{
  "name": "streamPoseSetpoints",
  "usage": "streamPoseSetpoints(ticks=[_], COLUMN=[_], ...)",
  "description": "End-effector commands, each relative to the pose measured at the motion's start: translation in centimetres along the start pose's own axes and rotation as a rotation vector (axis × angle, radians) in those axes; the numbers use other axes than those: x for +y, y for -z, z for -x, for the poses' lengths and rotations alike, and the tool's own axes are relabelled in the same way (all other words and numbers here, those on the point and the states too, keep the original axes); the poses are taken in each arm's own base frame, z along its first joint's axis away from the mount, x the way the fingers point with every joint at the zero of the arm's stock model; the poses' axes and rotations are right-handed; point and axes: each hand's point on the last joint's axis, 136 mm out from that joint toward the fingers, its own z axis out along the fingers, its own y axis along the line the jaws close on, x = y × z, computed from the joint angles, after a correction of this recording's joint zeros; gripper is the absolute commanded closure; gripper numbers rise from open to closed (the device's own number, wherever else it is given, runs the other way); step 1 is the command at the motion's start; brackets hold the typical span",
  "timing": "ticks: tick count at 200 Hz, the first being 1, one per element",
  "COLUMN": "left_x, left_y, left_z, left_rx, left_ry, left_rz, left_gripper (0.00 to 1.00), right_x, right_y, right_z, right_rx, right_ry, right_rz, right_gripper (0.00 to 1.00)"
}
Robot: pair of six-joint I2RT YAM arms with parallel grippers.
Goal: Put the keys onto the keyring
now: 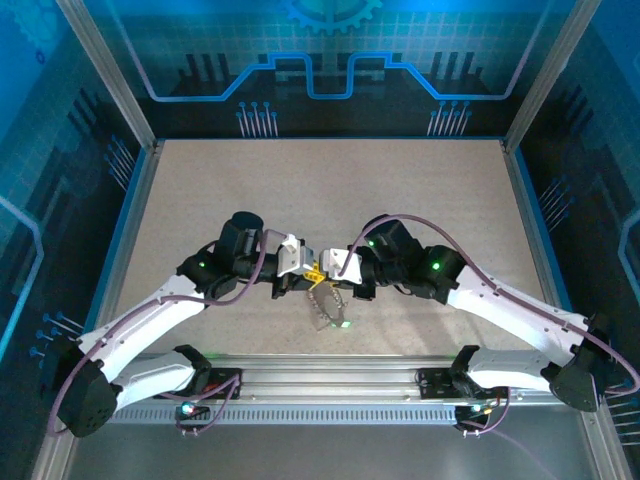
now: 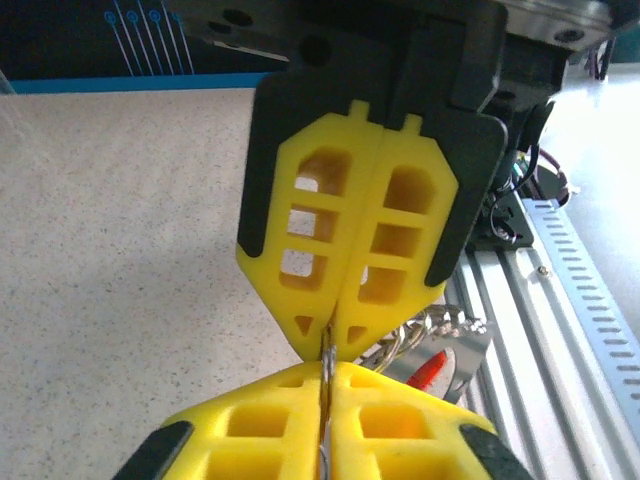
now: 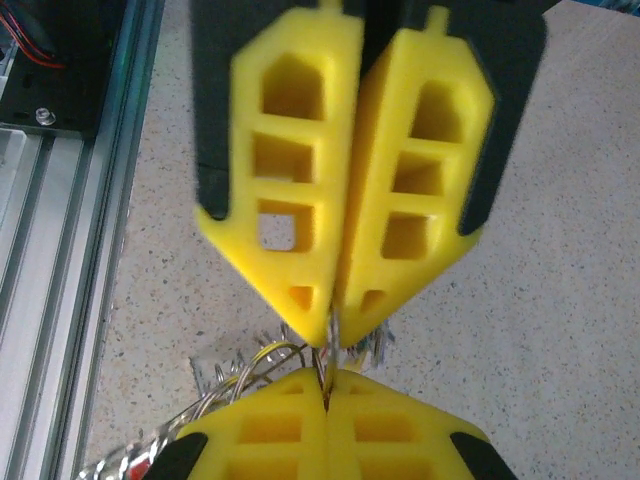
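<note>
Left gripper (image 1: 306,266) and right gripper (image 1: 336,266) were tip to tip, both clamped on the keyring (image 2: 325,362) wire above the tabletop (image 1: 300,190). The keys (image 2: 435,325) and a red tag (image 2: 432,370) sat half hidden behind the fingers, beside the rail (image 1: 330,375).

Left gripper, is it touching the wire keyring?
Touching. The left wrist view shows it: the left gripper is shut on the keyring, whose thin wire runs pinched down the seam between its yellow halves.

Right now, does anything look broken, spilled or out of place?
Nothing stands out. The left gripper and right gripper meet tip to tip, both shut on the keyring, the keys dangling beneath.
</note>
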Motion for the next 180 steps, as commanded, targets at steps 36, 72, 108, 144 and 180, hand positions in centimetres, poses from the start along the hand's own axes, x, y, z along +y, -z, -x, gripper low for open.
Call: streamPoseSetpoints(ticks=[36, 72, 108, 144, 180], left_x=[-0.5, -1.2, -1.5, -1.4, -1.1], left_y=[0.6, 0.9, 1.0, 1.1, 1.1], left_z=[1.6, 2.3, 2.9, 3.8, 4.5], left_rx=[-0.031, -0.097, -0.145, -0.205, -0.272], left_ry=[-0.067, -0.097, -0.103, -0.09, -0.074], left_rz=[0.0, -0.013, -0.023, -0.023, -0.014], left_gripper=[1.0, 1.0, 1.0, 1.0, 1.0], right_x=[-0.2, -0.2, 0.0, 0.5, 0.9], right_y=[1.3, 2.1, 2.8, 2.8, 2.7], right_z=[2.6, 2.2, 1.9, 1.5, 1.5], right_rx=[-0.124, -0.151, -0.163, -0.162, -0.179], right_ry=[0.037, 0.018, 0.016, 0.016, 0.013], right_rz=[-0.015, -0.017, -0.021, -0.003, 0.013], right_gripper=[0.87, 0.82, 0.8, 0.8, 0.8])
